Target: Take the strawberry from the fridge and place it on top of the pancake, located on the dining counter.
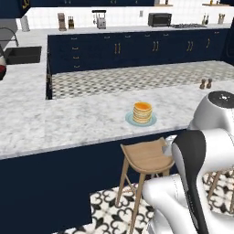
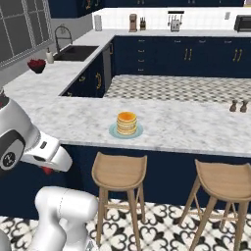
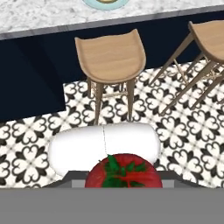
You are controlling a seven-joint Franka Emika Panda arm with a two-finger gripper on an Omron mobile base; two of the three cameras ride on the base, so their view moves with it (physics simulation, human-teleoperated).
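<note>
Strawberry (image 3: 124,172) sits right at the bottom of the hand view, tight against the gripper (image 3: 124,181), red body bulging up with its green leaves facing the camera. So the leafy cap end looks back along the hand and the fruit's long axis seems to run roughly in line with the gripper; the tip end is hidden. The finger tips themselves show on either side of the fruit, and the gripper's fingers stand wide apart with the strawberry between them, holding it.

In the right base view a small speck of red (image 2: 47,170) peeks from under the white hand, low and left, in front of the navy base of the counter (image 2: 196,127). The pancake (image 2: 127,122) waits on its plate (image 2: 114,131) on the marble top, well apart from the strawberry, above and to the right of it. Two wooden stools (image 2: 119,172) stand below the counter edge. In the hand view the nearer stool (image 3: 111,57) stands ahead over the patterned floor (image 3: 183,131), with the plate's rim (image 3: 89,3) just showing at the top edge.
</note>
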